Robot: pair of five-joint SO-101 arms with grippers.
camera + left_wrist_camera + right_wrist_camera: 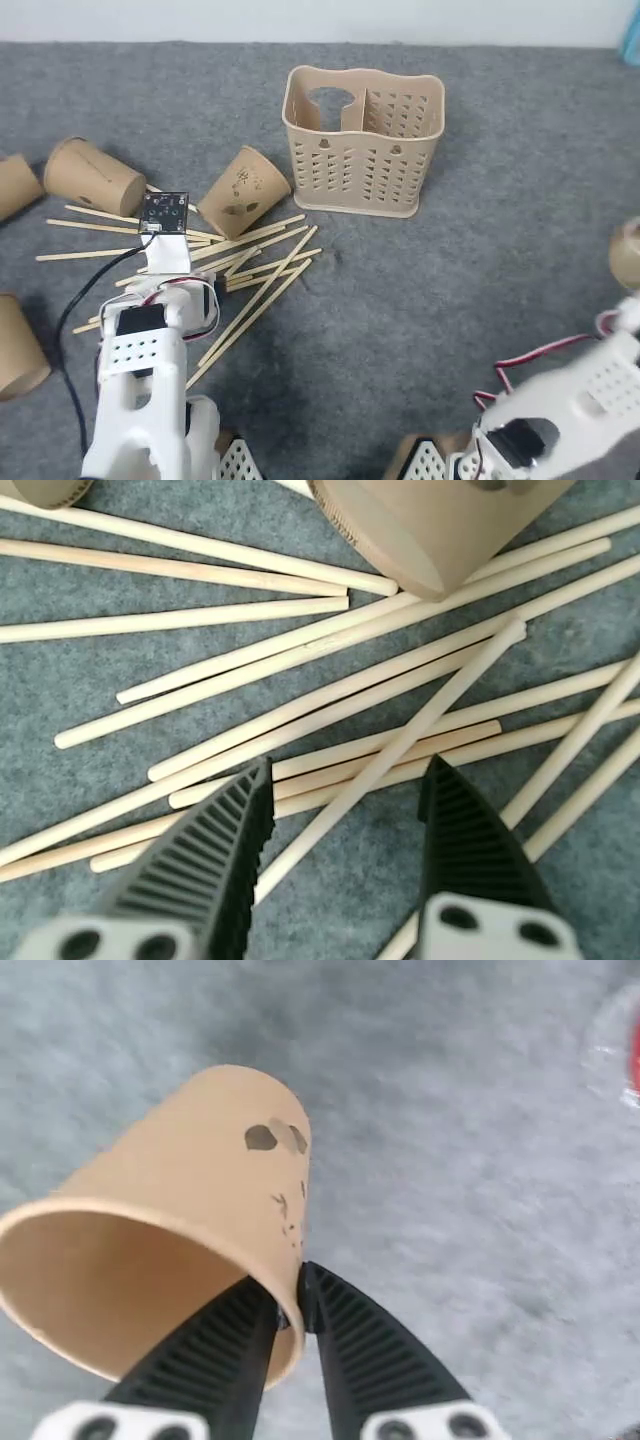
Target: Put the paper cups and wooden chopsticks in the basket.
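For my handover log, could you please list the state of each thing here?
Beige perforated plastic basket: upright, nothing seen inside.
Tan paper cup beside basket: lying on its side.
Wooden chopsticks: scattered loose on grey mat.
Left gripper: open over chopsticks.
Right gripper: shut on second tan paper cup, at its rim.

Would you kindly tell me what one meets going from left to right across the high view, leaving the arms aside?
upper left-edge paper cup → paper cup lying on its side → middle paper cup → basket → right-edge paper cup
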